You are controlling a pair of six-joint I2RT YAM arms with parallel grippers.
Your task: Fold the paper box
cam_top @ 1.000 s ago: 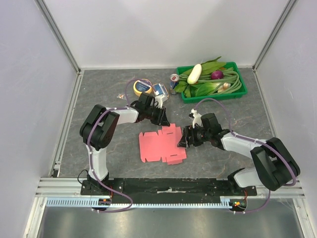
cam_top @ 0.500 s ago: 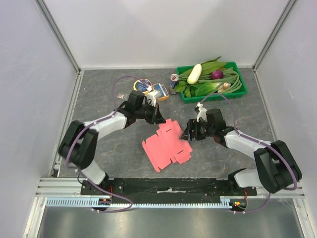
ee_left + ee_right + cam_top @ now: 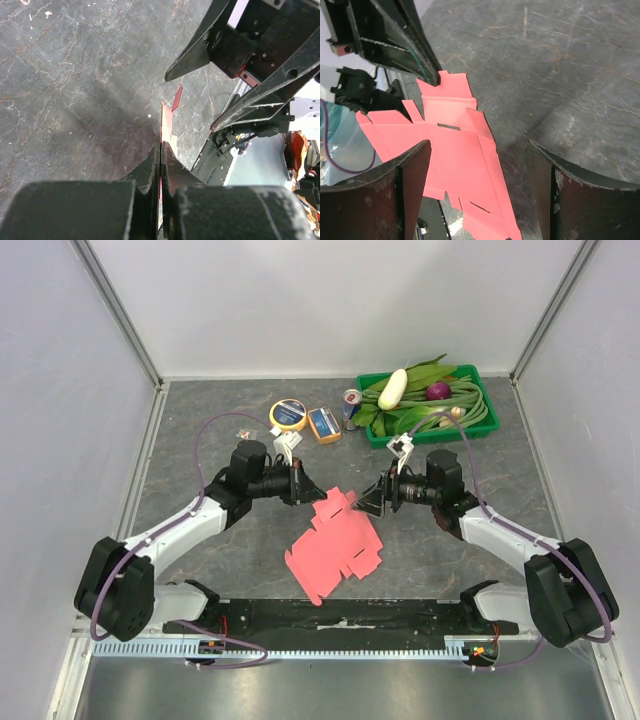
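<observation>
The paper box is a flat pink-red die-cut sheet with tabs and slots. It hangs tilted, far end raised, near end low by the table's front. My left gripper is shut on its far tab. In the left wrist view the card shows edge-on between the closed jaws. My right gripper is open just right of the sheet's far end, facing the left gripper. In the right wrist view the sheet lies below and between the spread fingers, untouched.
A green tray of vegetables stands at the back right. A can, a small blue-and-orange box and a round yellow tin sit behind the left gripper. Grey stone tabletop, white walls around, black rail at the near edge.
The sheet has turned from lying square on the table to hanging diagonally, its far end lifted by the left gripper. The left arm has risen. The right gripper has drawn off the sheet's right edge.
</observation>
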